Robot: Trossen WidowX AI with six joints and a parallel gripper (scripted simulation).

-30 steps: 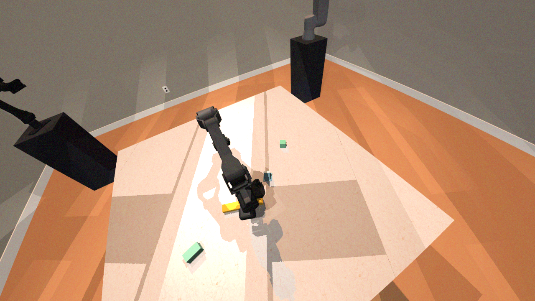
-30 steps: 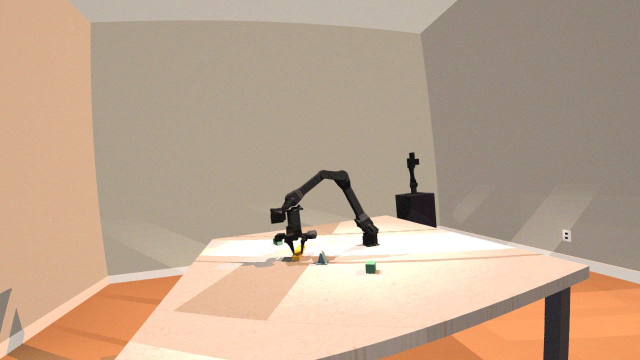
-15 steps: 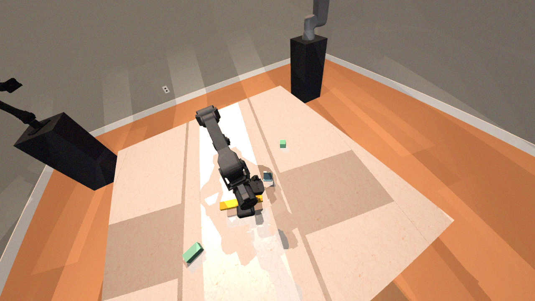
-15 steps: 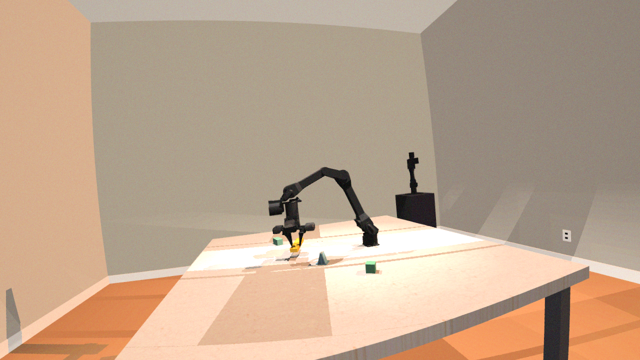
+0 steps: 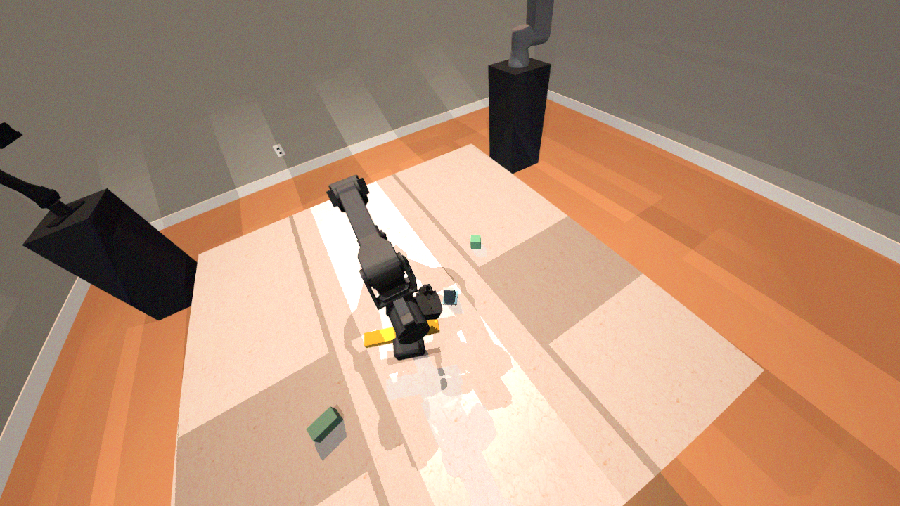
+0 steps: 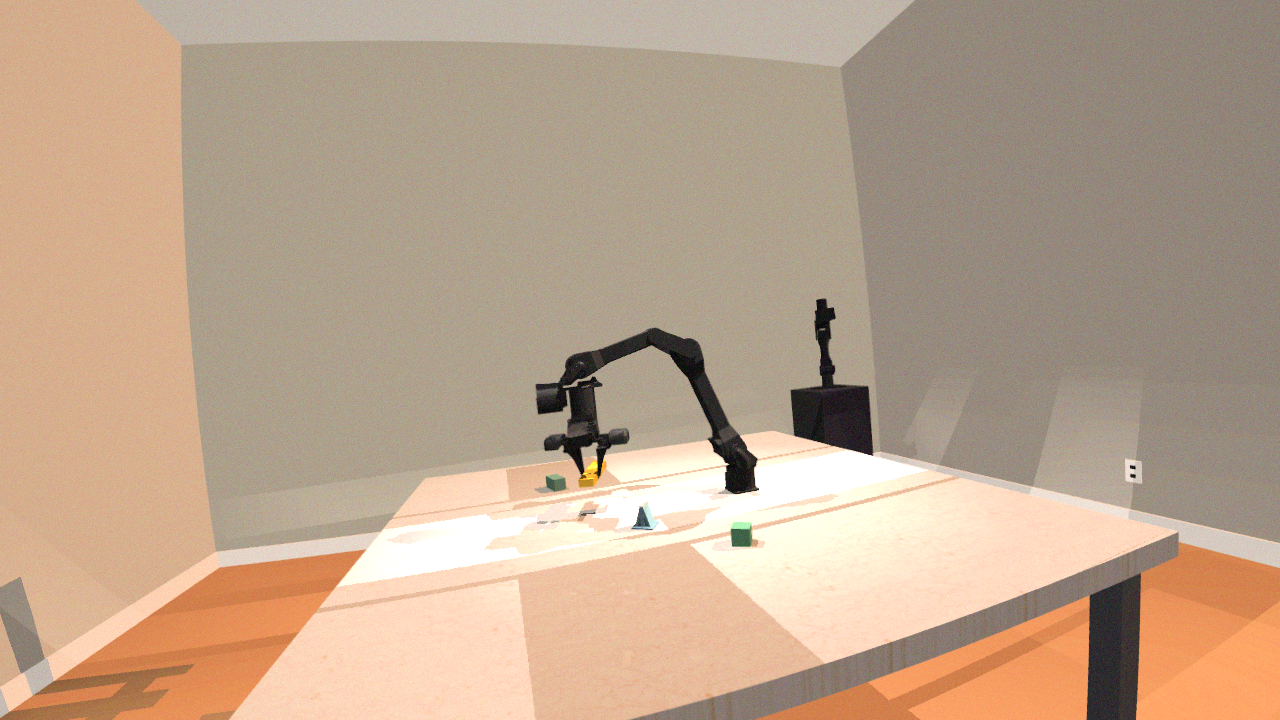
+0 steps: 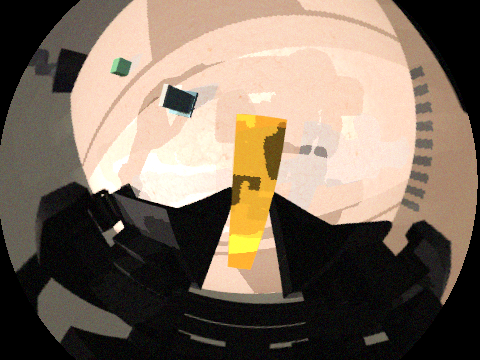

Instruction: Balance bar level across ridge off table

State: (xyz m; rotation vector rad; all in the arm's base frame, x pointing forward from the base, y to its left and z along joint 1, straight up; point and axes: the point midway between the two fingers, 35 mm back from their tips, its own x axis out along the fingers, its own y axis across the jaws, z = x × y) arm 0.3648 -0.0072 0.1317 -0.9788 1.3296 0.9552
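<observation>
Above the table [image 5: 604, 327] [image 6: 895, 608] [image 7: 360, 65], my gripper [image 5: 412, 343] [image 6: 590, 479] [image 7: 251, 194] has got the yellow bar [image 5: 378, 337] [image 6: 587, 481] [image 7: 256, 155] pinched between its fingers. The blue-grey ridge [image 5: 449, 296] [image 6: 643, 516] [image 7: 179, 100] is sitting nearby, no bar on it.

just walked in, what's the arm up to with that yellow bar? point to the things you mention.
The gripper [image 6: 590, 479] [image 7: 251, 194] is closed on the yellow bar [image 5: 378, 337] [image 6: 587, 481] [image 7: 254, 155] toward one end, and the bar looks lifted off the table [image 5: 604, 327] [image 6: 895, 555] [image 7: 320, 40]. The ridge [image 5: 449, 296] [image 6: 643, 517] [image 7: 179, 100] stands off to one side with nothing across it. So the bar is in hand, but balancing it on the ridge and letting go are both undone.
</observation>
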